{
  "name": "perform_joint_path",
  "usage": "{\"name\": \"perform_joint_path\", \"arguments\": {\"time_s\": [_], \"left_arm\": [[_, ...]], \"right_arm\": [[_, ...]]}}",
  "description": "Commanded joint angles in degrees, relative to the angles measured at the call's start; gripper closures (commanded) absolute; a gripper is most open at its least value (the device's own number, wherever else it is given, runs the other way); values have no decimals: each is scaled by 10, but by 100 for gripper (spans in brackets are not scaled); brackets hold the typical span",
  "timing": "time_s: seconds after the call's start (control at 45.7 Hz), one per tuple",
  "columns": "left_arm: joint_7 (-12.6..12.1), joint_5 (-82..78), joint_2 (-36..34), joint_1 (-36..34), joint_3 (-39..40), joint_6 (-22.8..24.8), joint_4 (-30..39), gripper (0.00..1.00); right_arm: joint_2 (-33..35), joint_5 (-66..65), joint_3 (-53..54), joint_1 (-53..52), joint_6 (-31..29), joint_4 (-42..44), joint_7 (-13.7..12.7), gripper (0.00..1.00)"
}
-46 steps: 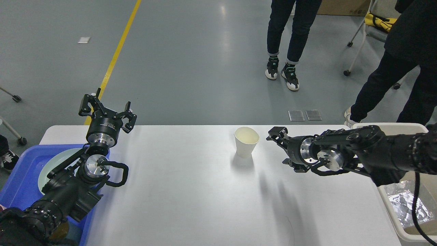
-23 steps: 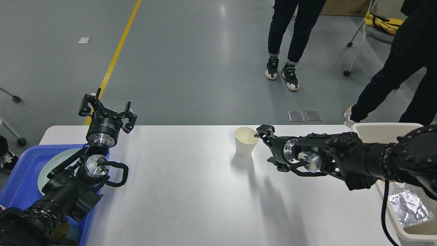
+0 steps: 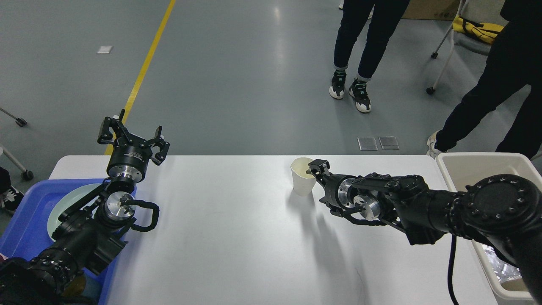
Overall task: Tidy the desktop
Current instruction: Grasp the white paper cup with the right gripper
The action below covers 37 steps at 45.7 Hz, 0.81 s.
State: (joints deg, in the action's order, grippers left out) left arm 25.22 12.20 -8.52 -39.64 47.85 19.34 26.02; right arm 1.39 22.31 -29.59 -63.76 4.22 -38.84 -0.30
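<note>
The white desktop [image 3: 237, 237] fills the lower part of the head view. A white paper cup [image 3: 301, 180] stands upright on it, right of the middle near the far edge. My right gripper [image 3: 319, 187] is open at the cup's right side. Its upper fingertip [image 3: 317, 166] overlaps the cup's rim; whether it touches I cannot tell. My left gripper [image 3: 132, 136] is open and empty, held up above the far left corner of the desktop.
A blue tray [image 3: 23, 228] holding a pale green plate [image 3: 70, 201] sits at the left edge under my left arm. A beige bin [image 3: 474, 163] stands at the right edge. Two people stand on the floor beyond the table.
My right gripper has moved left across the desktop to the cup's right side. The left arm and the cup have not moved.
</note>
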Motion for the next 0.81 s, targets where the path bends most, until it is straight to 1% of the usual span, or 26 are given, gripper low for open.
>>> {"name": "perform_joint_path", "arguments": {"time_s": [0.0, 0.022, 0.088, 0.175, 0.219, 0.241, 0.438, 0.525, 0.613, 0.788], "left_arm": [[0, 0, 0, 0, 0, 0, 0, 2], [0, 0, 0, 0, 0, 0, 0, 2], [0, 0, 0, 0, 0, 0, 0, 2], [0, 0, 0, 0, 0, 0, 0, 2], [0, 0, 0, 0, 0, 0, 0, 2], [0, 0, 0, 0, 0, 0, 0, 2], [0, 0, 0, 0, 0, 0, 0, 2], [0, 0, 0, 0, 0, 0, 0, 2], [0, 0, 0, 0, 0, 0, 0, 2], [0, 1, 0, 0, 0, 0, 0, 2]], "right_arm": [[-7, 3, 5, 10, 10, 15, 0, 36], [-9, 3, 8, 13, 11, 18, 0, 43], [-12, 1, 20, 21, 14, 26, 0, 56], [-12, 1, 25, 23, 16, 26, 0, 78], [-12, 1, 25, 23, 18, 26, 0, 91], [-12, 1, 25, 23, 18, 26, 0, 99], [-6, 1, 26, 24, 28, 16, -1, 100], [-2, 1, 26, 20, 29, -2, -1, 100], [25, -1, 26, 12, 27, -51, 0, 100], [120, -26, 22, -20, 18, -179, 1, 100]]}}
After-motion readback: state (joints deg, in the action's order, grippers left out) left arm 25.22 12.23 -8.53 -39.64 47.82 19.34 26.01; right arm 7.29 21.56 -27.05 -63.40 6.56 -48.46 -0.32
